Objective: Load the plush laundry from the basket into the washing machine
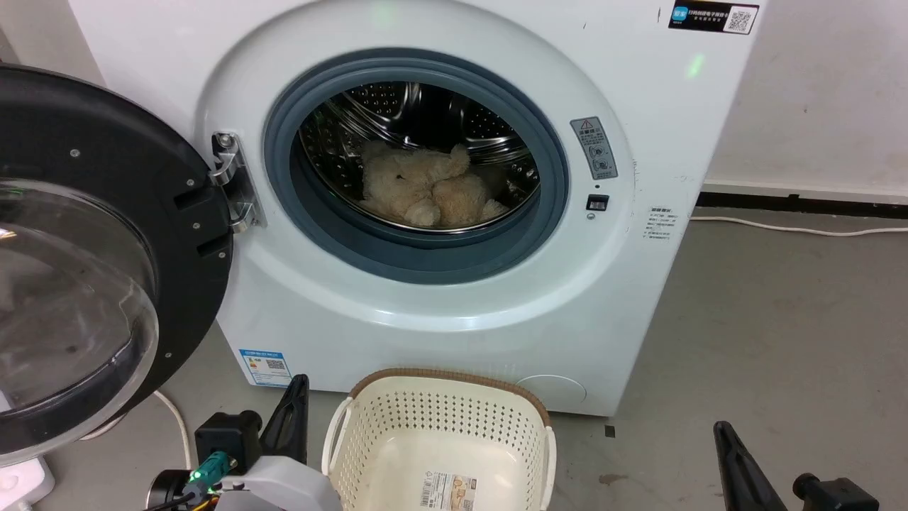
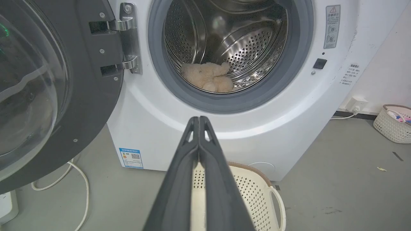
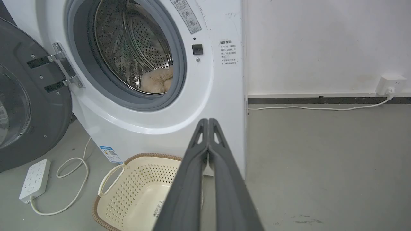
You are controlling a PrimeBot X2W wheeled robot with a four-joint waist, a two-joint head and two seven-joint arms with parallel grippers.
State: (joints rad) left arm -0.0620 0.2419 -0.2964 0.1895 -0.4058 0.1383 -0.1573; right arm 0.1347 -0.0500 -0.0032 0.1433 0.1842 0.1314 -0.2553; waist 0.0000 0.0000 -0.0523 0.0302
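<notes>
The cream-beige plush laundry [image 1: 424, 190] lies at the bottom of the steel drum inside the white washing machine [image 1: 454, 326], whose black-framed glass door [image 1: 85, 262] hangs open to the left. The plush [image 2: 208, 77] [image 3: 159, 81] shows through the grey seal in both wrist views. In front of the machine the cream basket [image 1: 440, 440] [image 2: 253, 195] [image 3: 138, 192] stands on the floor with just a paper label on its bottom. My left gripper [image 2: 199, 119] [image 1: 299, 383] is shut and holds nothing, left of the basket. My right gripper [image 3: 208, 121] [image 1: 722, 429] is shut too, to the basket's right.
A white power strip [image 3: 34, 179] and its looping cable [image 3: 75, 170] lie on the grey floor under the open door. Another cable [image 3: 318, 108] runs along the wall to a socket [image 3: 390, 84]. A second small basket [image 2: 393, 123] stands by the wall at the right.
</notes>
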